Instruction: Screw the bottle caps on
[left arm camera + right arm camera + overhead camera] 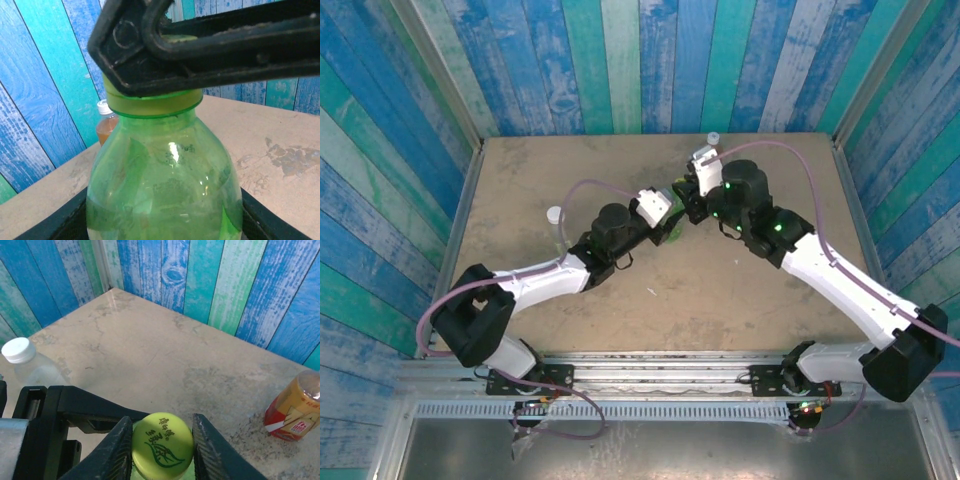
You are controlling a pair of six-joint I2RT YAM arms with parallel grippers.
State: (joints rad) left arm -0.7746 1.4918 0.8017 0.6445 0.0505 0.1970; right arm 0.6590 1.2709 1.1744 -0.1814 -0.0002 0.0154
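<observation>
Right wrist view: yellow-green round plastic screw cap (162, 446) with a leaf print sits on top of the green translucent plastic bottle (165, 185). The right gripper (162, 432) has a finger on each side of it, touching or a hair off. Cannot tell if it pinches the cap or is loose on it.

Left wrist view: left gripper (162, 231) is pressed in on the green bottle's body, one finger each side low down, holding it upright in the air above the beige stone-look table (150, 350). The right gripper's black fingers cross just above the bottle's shoulder, around the cap. The cap's lower edge looks seated at the neck collar with no thread showing, so I judge this cap mostly or fully on. Tightness not checkable.

Other two:
- Clear plastic bottle (37, 377) stands well apart from the green bottle, to its left in the top external view, with a small white round cap (19, 350) on its neck.
- Amber plastic bottle with red label (292, 412) stands behind the green bottle, apart from it, with a second white cap (103, 106) on it.

Both look capped; how tight, cannot tell.

Progress call: two of three look done, and the third is in hand at its last turns. Left to do: finish tightening if needed, then let go with both grippers.
</observation>
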